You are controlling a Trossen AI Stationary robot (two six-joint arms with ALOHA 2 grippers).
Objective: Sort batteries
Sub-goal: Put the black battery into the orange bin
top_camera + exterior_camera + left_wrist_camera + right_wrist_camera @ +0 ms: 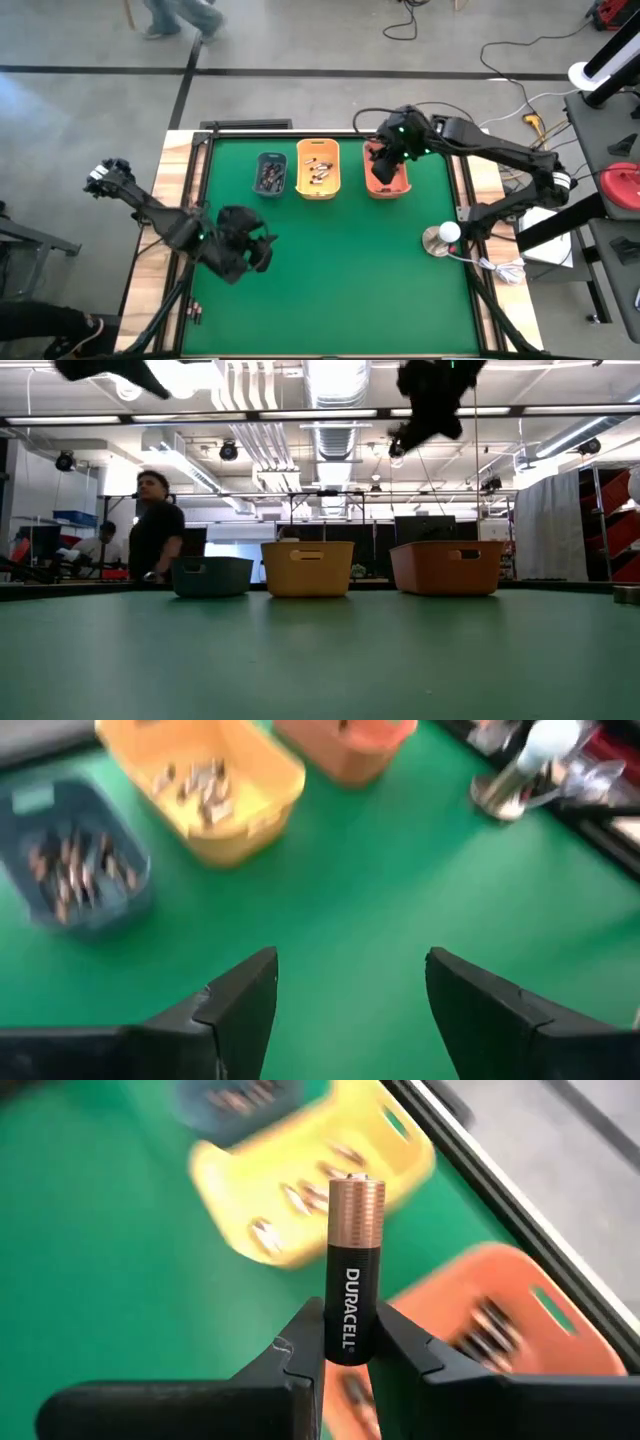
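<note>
The left gripper [262, 246] hangs over the near-left part of the green table [350, 270], its two dark fingers [245, 1010] spread apart with only bare mat between them — it carries nothing. A couple of small dark objects, possibly cells, lie on the mat near the near-left corner [195, 313]; they are too small to tell.

Farther back, three bins stand in a row along the far edge. The grey-blue bin [271, 174] on the left holds a heap of dark cells, the yellow bin [318, 168] in the middle a scatter of lighter ones, and the orange bin [386, 172] on the right holds a few more. A small lamp [441, 238] stands near the table's right edge.

The right gripper [385, 165] is up over the orange bin, clenched on a single battery [352, 1290] — a copper-topped black cell held upright by its lower half, its upper half standing clear above the fingertips.

The battery is rigid, smooth and round — dense for its size, yet light enough for these jaws. Its metal jacket looks slippery, so a pinch across the middle of the barrel, with the pads square on the curve, seems safest; a grip near either end could let it pivot or squirt out. It is not fragile, and a short drop into a bin should do it no harm.
</note>
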